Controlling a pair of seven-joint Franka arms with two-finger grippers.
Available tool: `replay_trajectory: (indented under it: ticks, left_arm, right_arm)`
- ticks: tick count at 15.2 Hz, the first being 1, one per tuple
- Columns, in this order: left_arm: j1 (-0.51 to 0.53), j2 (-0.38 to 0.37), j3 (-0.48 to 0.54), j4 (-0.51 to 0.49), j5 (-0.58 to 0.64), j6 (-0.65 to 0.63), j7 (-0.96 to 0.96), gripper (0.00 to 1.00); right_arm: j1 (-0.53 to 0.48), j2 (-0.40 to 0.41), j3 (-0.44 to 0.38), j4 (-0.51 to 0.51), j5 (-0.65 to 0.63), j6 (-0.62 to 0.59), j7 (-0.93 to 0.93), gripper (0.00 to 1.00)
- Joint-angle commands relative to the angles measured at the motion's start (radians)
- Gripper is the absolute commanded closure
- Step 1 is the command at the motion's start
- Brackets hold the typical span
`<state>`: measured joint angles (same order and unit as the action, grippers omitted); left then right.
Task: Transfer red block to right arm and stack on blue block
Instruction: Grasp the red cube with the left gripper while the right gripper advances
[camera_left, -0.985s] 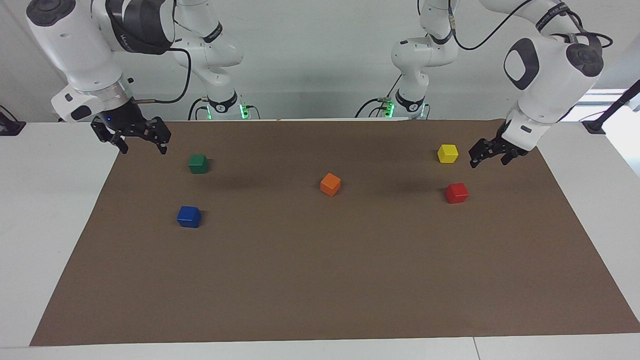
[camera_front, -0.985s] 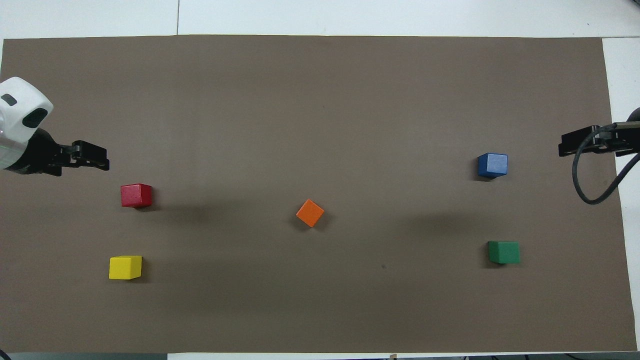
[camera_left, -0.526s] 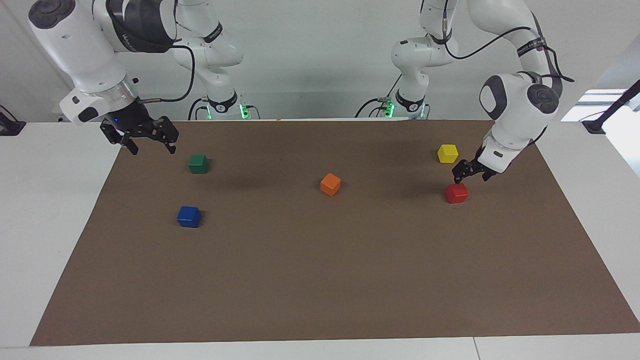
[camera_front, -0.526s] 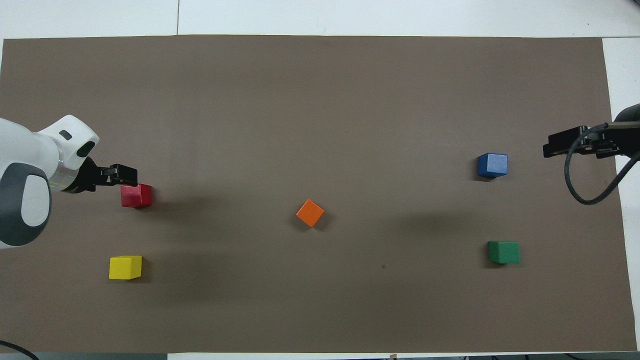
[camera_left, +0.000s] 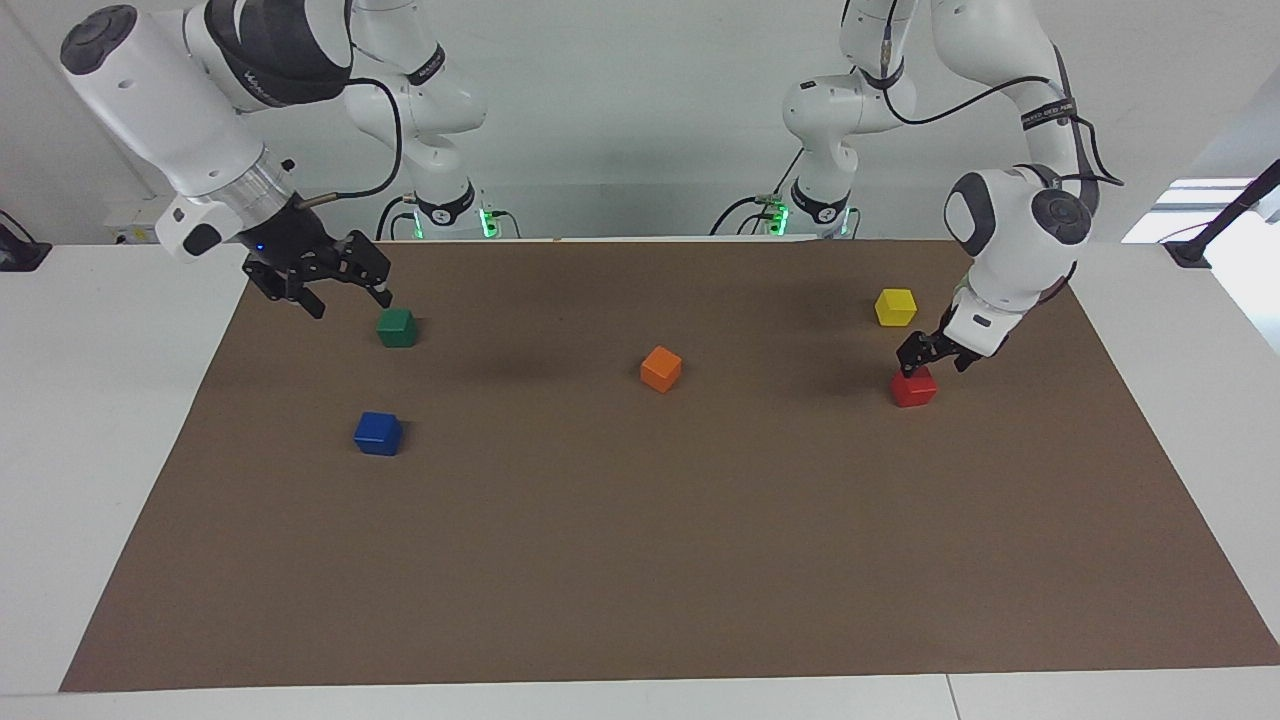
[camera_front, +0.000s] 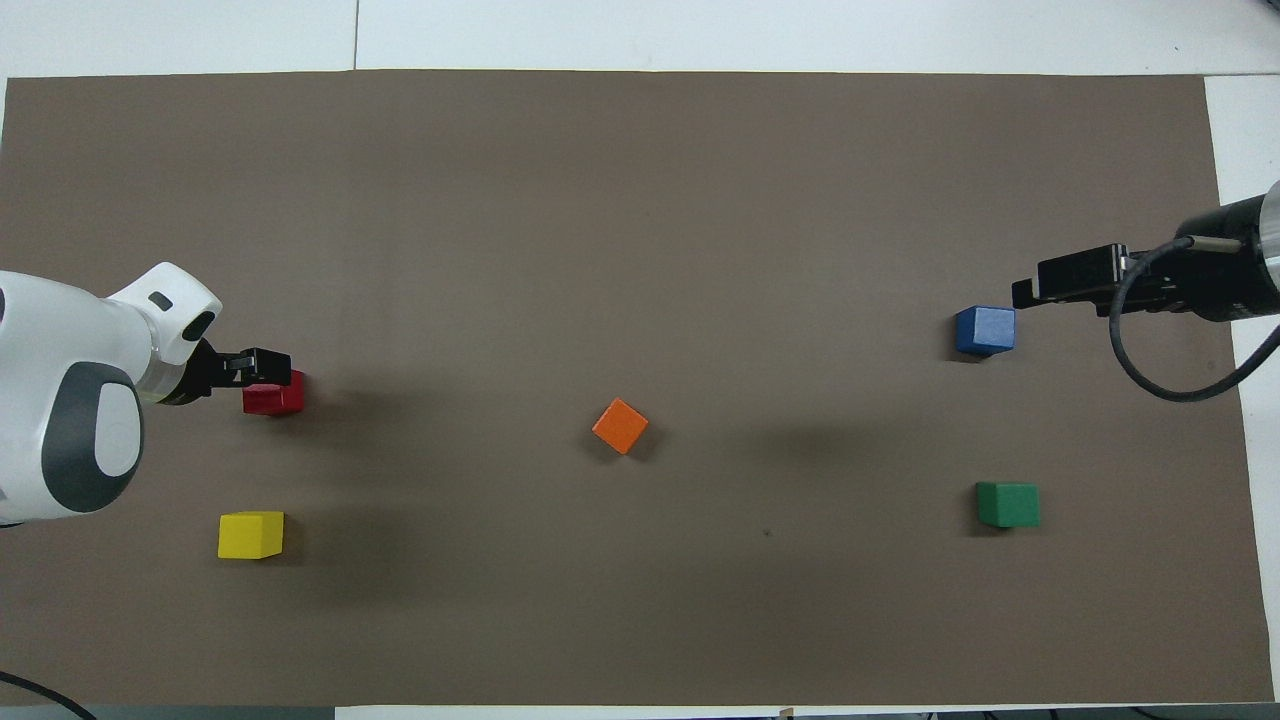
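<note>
Hovering open-fingered just over the red block (camera_left: 913, 387) at the mat's 3 o'clock in the facing view, left gripper (camera_left: 931, 354) readies a grasp; right gripper (camera_left: 335, 288), spread, moves toward the blue block.

red block (camera_left: 913, 388): open all round | yellow block (camera_left: 895, 307) near

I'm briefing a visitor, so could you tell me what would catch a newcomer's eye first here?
Five bright cubes dot the brown mat. The left gripper is right at the red block, the right gripper is open in the air by the blue cube, and the green block sits alone.
</note>
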<state>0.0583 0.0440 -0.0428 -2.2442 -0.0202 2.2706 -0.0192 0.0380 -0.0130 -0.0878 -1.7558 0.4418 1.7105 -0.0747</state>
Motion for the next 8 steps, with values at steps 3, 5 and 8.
replay_trajectory:
  ticks: [3, 5, 8]
  left_arm:
    - [0.012, -0.006, -0.006, -0.063, 0.011, 0.072, 0.008, 0.00]
    - [0.011, -0.001, -0.006, -0.071, 0.011, 0.086, 0.007, 0.00]
    - [0.011, 0.027, -0.006, -0.071, 0.011, 0.109, 0.004, 0.00]
  right_arm:
    - [-0.038, -0.011, 0.005, -0.152, 0.416, 0.034, -0.147, 0.00]
    - [-0.041, 0.004, 0.005, -0.184, 0.559, 0.031, -0.201, 0.00]
    - [-0.037, 0.033, 0.005, -0.240, 0.710, 0.029, -0.258, 0.00]
